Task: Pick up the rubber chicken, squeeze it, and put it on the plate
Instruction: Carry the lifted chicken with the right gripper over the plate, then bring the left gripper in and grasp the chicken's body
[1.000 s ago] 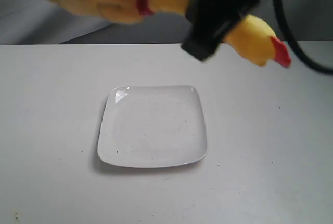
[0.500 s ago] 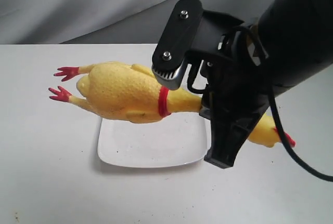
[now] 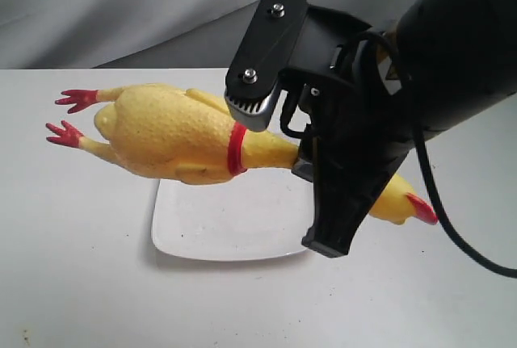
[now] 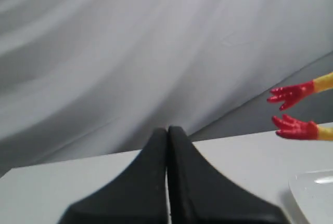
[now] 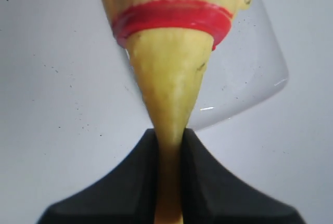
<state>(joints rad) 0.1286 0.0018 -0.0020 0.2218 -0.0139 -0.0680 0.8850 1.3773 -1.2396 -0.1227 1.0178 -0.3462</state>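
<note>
A: Where's the rubber chicken (image 3: 174,134)?
B: Over the plate (image 3: 234,235), its neck pinched by the fingers (image 5: 140,164) of the right gripper (image 5: 169,143). Since 0.5 s ago it has shifted left, feet farther beyond the plate's edge.
A: And the left gripper (image 4: 167,133)?
B: Fingers pressed together, holding nothing.

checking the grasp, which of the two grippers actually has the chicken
The right gripper: its fingers pinch the rubber chicken by its thin neck. The left gripper is shut on nothing.
</note>
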